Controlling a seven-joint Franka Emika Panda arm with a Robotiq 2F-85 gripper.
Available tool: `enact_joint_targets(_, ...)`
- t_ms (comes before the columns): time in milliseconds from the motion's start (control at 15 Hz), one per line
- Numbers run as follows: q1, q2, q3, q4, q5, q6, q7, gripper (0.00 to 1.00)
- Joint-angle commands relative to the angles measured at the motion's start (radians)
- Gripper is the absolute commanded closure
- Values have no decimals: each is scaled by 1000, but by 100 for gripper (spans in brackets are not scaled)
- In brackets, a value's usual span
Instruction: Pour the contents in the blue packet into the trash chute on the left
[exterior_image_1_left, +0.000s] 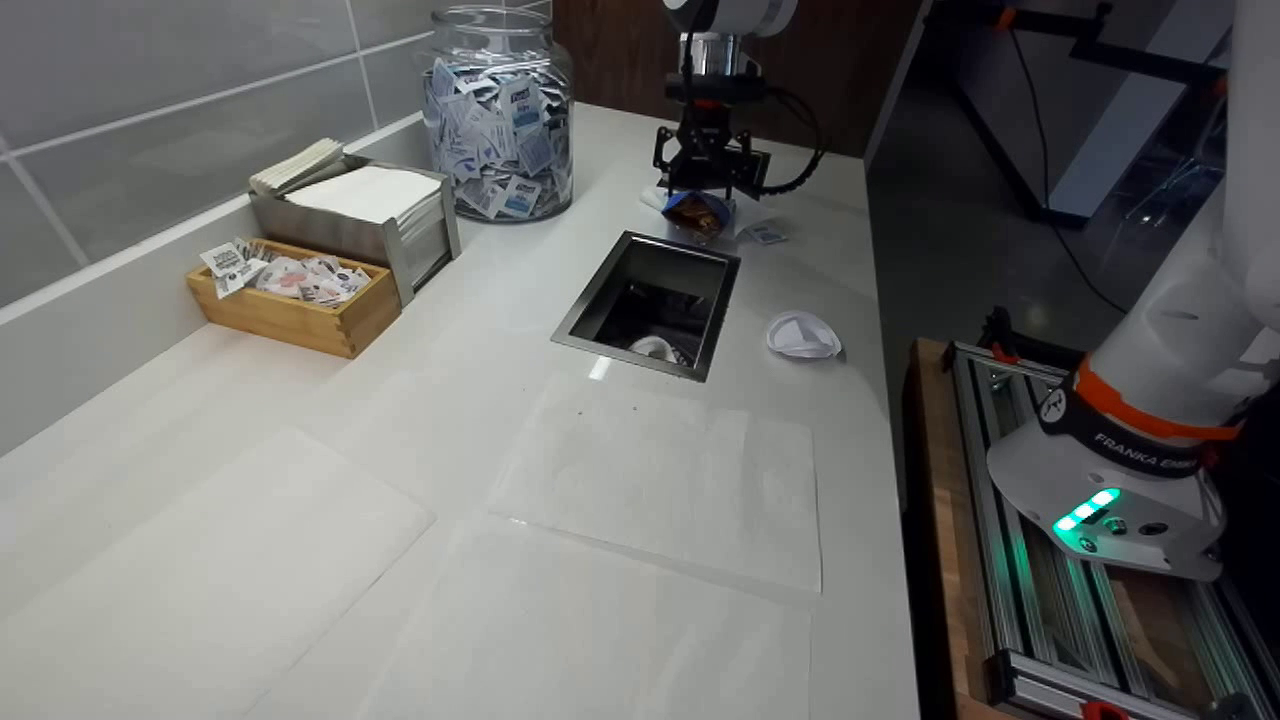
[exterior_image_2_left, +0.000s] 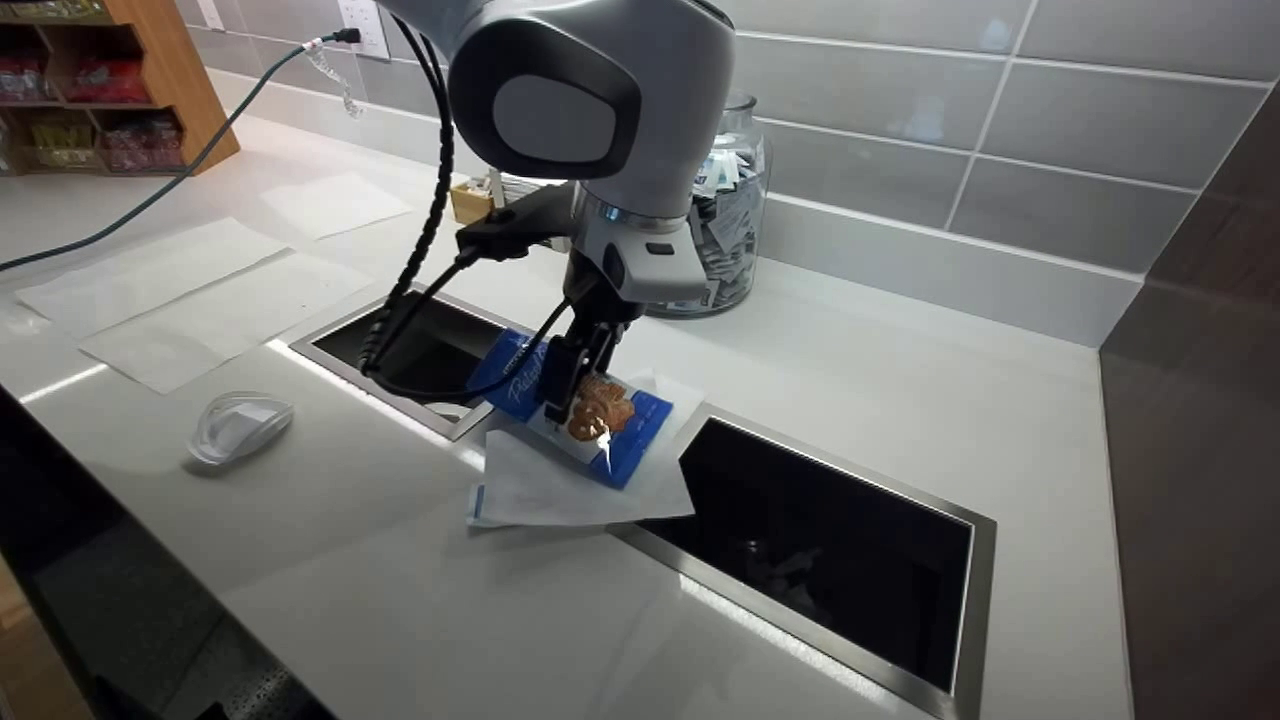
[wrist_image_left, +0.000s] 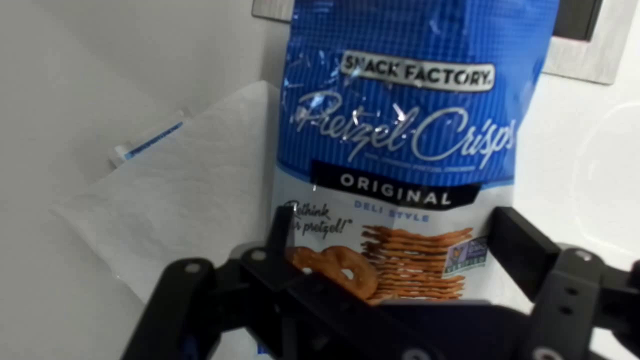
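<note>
Grey rectangular wall tiles (exterior_image_2_left: 870, 190) back a long, glossy white desk (exterior_image_1_left: 455, 380) scattered with flat paper sheets (exterior_image_1_left: 680, 480). Into the desk is set a dark, rectangular, steel-framed trash chute (exterior_image_1_left: 632, 357). Just beside it, over thin white paper (exterior_image_2_left: 550, 490), lies the shiny blue-and-white plastic pretzel packet (wrist_image_left: 395, 135), its seemingly open end toward the chute, presumably to shorten the pour. The black fingers (wrist_image_left: 522, 250) stand wide apart astride the packet, likely placed to grip its middle.

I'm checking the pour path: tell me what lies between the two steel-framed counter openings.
The blue Pretzel Crisps packet, over a white paper sheet with something white and blue, not identifiable, at its edge; the packet is clearest in the wrist view.
</note>
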Motion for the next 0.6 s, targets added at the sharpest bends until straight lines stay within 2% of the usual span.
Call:
enact_joint_targets(0, -18, 32, 2, 28, 41, -10, -33, 23)
enact_joint_targets(267, -27, 42, 1, 36, 49, -2, -40, 58)
enact_joint_targets(533, -33, 46, 2, 47, 58, 0, -47, 85)
